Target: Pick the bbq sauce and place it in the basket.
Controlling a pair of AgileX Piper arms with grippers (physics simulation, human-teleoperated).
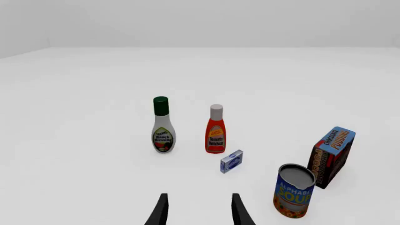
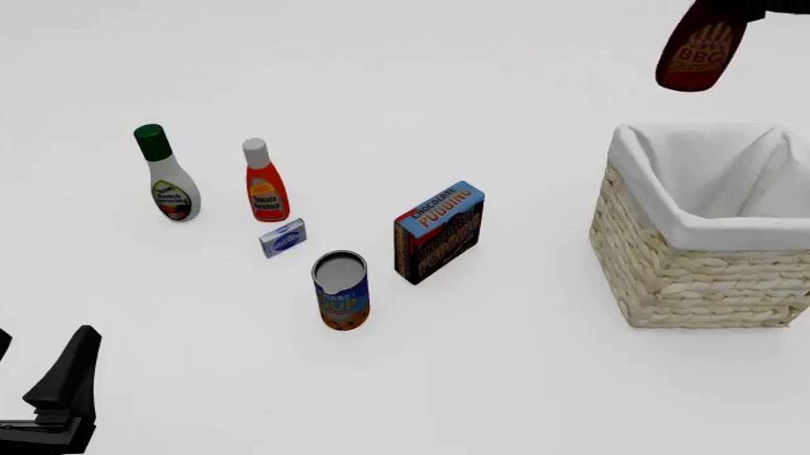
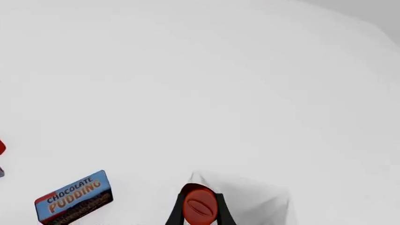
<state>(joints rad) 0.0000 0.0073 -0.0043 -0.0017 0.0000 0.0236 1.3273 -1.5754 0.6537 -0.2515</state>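
The bbq sauce [image 2: 696, 52], a dark brownish-red bottle with a "BBQ" label, hangs tilted in the air above the far left corner of the basket [image 2: 690, 275]. My right gripper [image 3: 200, 212] is shut on its top, and the red cap [image 3: 200, 205] shows between the fingers in the right wrist view. In the front view that gripper [image 2: 741, 8] is mostly cut off by the top edge. The basket is woven straw with a white cloth lining [image 3: 250, 197]. My left gripper [image 1: 198, 213] stands open and holds nothing, low at the near left [image 2: 38, 374].
Left of the basket stand a white ranch bottle with a green cap [image 2: 167, 180], an orange-red ketchup bottle [image 2: 265, 185], a small blue box [image 2: 284, 237], a soup can [image 2: 340, 291] and a chocolate pudding box [image 2: 438, 232].
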